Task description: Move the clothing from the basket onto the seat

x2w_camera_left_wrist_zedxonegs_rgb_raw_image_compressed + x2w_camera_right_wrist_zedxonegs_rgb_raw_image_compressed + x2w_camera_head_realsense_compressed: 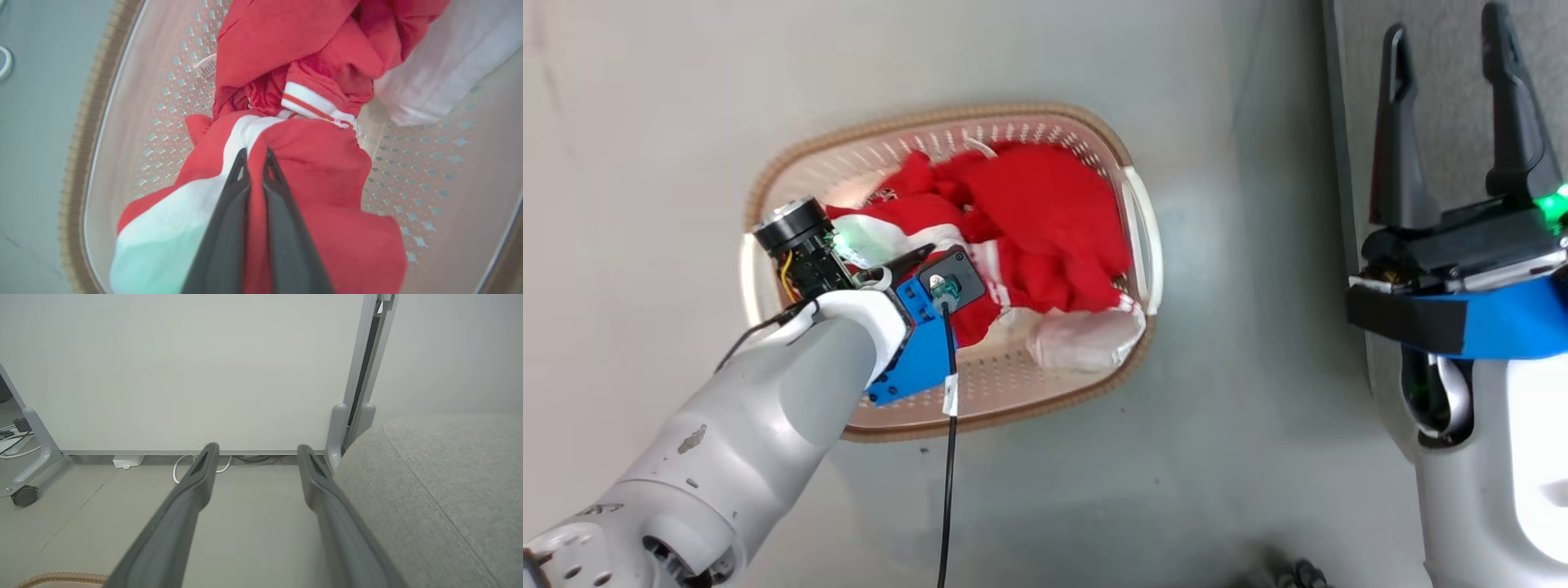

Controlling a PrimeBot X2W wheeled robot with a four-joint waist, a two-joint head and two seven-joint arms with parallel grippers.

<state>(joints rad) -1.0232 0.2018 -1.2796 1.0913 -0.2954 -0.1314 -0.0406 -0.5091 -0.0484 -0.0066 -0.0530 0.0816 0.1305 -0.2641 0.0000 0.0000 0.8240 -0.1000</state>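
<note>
The cream perforated basket (980, 392) with a brown rim stands on the grey floor, and its inside wall (163, 122) fills the left wrist view. Red clothing (1045, 220) with white panels lies crumpled in it. My left gripper (254, 155) reaches down into the basket and is shut on a fold of the nearer red garment (318, 171) beside its white stripe. A second red garment (261, 45) with a striped cuff lies behind it. My right gripper (1450, 37) hangs open and empty at the right, beside the grey woven seat (441, 486).
A white panel on wheeled feet (184, 371) stands behind the floor, with a white cable (179, 467) at its base. A black cable (947, 457) hangs from my left wrist across the basket's near rim. Grey floor (1217, 408) lies between basket and seat.
</note>
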